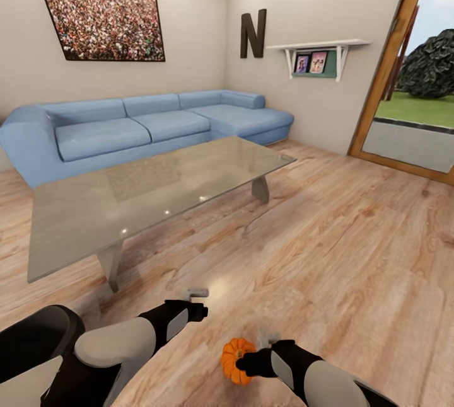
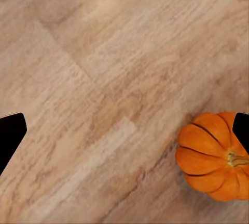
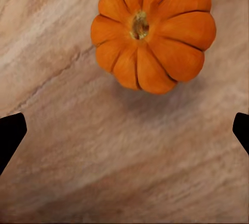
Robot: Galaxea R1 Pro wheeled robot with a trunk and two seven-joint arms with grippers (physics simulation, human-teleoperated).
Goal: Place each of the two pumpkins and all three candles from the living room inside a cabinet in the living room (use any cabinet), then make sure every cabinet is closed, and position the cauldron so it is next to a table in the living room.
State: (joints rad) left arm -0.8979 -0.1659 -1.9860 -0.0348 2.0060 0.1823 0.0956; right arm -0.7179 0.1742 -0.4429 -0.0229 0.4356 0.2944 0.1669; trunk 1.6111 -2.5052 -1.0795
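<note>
Orange ribbed pumpkin, brownish stem up, sits on wood floor; both grippers' fingers spread.

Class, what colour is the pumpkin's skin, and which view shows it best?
Bright orange; the pumpkin shows best in the right wrist view.

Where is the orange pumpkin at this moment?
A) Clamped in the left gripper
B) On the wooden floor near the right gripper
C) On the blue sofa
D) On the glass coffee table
B: the pumpkin sits on the wooden floor just beside the right gripper, whose jaws stand wide apart and hold nothing; the wrist view shows the pumpkin lying free on the planks.
</note>
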